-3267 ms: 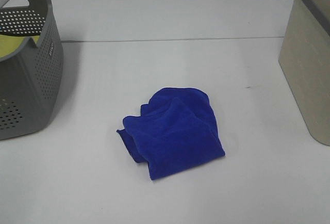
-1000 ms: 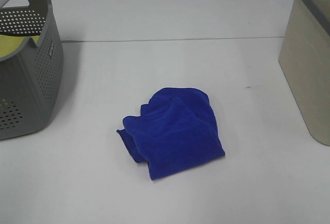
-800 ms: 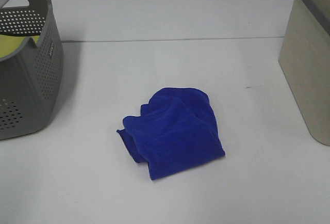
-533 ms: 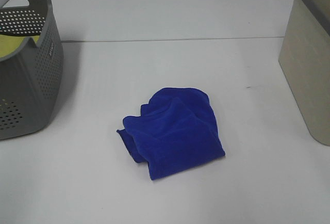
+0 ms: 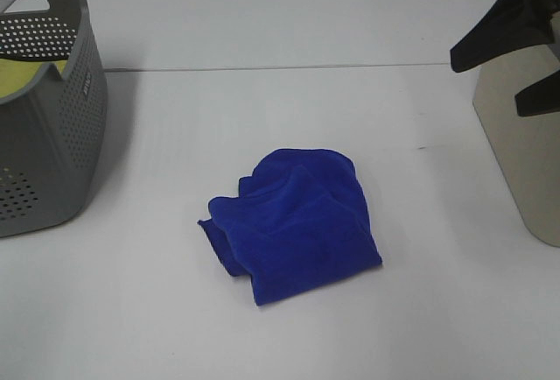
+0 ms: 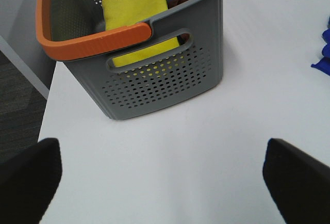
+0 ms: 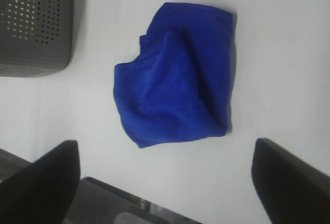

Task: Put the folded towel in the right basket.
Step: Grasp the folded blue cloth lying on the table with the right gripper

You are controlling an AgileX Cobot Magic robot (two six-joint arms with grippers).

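The folded blue towel (image 5: 293, 222) lies on the white table, near the middle; it also shows in the right wrist view (image 7: 175, 74), and its edge shows in the left wrist view (image 6: 324, 53). The right basket (image 5: 525, 152) is beige and stands at the right edge. My right gripper (image 5: 486, 82) is open and empty, high in front of that basket's near corner, well apart from the towel. In the right wrist view the right gripper (image 7: 165, 182) has its fingers spread wide. My left gripper (image 6: 164, 182) is open and empty beside the grey basket.
A grey perforated basket (image 5: 52, 126) with an orange handle (image 6: 93, 41) stands at the left and holds a yellow cloth (image 6: 135, 22). The white table (image 5: 280, 109) spreads around the towel. The table's left edge (image 6: 46, 110) drops to the floor.
My right gripper has come into the exterior view at the upper right, in front of the beige basket. The towel and both baskets have not moved.
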